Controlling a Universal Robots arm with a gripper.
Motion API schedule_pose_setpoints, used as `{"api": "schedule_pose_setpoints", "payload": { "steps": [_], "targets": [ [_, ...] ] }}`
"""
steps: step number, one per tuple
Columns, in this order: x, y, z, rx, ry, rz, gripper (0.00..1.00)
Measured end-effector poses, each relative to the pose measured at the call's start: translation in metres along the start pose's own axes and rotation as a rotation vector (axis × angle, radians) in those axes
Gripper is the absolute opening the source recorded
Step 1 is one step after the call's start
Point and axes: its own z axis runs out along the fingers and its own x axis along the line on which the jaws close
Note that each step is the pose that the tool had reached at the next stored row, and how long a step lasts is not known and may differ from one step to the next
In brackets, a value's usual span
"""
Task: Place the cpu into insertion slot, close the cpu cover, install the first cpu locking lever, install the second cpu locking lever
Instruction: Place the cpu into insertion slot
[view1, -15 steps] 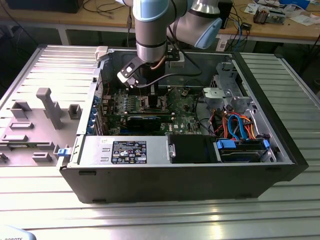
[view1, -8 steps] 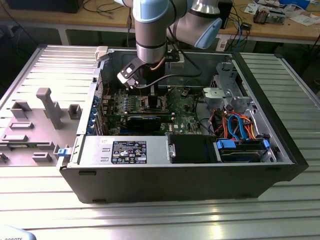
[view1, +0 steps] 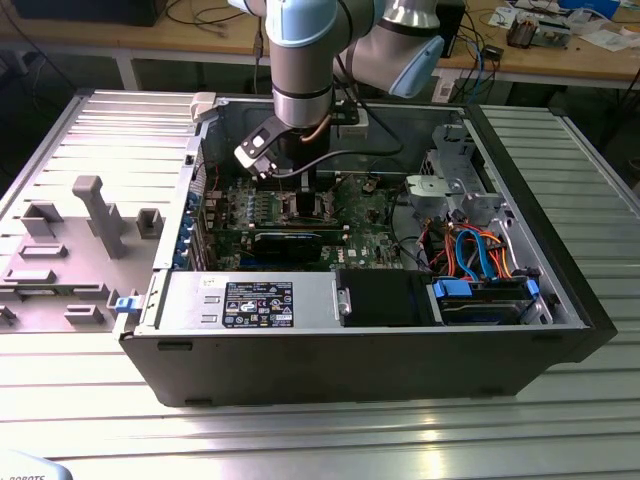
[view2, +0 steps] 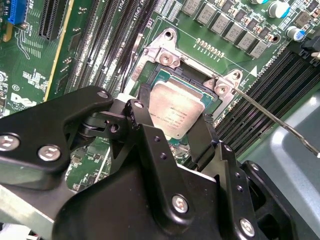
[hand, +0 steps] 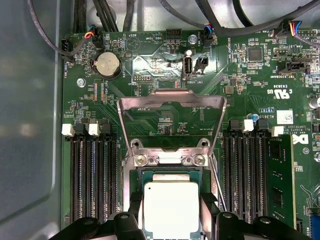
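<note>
The cpu (view2: 176, 112), a silver-topped square chip, sits between my gripper's (view2: 175, 117) two black fingers (view2: 201, 141), which press on its opposite edges. It is directly over the insertion slot (view2: 161, 75), level with or just inside its silver rim; I cannot tell whether it is fully seated. In the first wrist view the cpu (hand: 171, 207) lies in the slot (hand: 170, 173), and the cpu cover (hand: 170, 99) stands flipped open beyond it. A thin wire locking lever (view2: 280, 122) juts out unlatched beside the slot. In the exterior view the gripper (view1: 300, 182) is down inside the computer case.
Long black memory slots (hand: 92, 175) flank the socket on both sides. The case walls (view1: 190, 190) and a drive cage (view1: 455, 180) with orange and blue cables (view1: 480, 255) surround the green board (view1: 330, 225). A grey fixture (view1: 95, 215) stands at the exterior view's left.
</note>
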Motion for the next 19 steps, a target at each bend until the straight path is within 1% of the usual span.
{"api": "schedule_pose_setpoints", "payload": {
  "steps": [7, 9, 10, 15, 19],
  "targets": [
    [0.0, 0.0, 0.0, -0.0001, 0.0, 0.0, 0.54],
    [0.0, 0.0, 0.0001, -0.0001, 0.0002, 0.0, 0.55],
    [0.0, 0.0, 0.0, 0.0, 0.0001, 0.0, 0.62],
    [0.0, 0.0, 0.0, 0.0, 0.0, 0.0, 0.62],
    [0.0001, 0.0002, -0.0034, 0.0005, 0.0, 0.0, 0.62]
  ]
}}
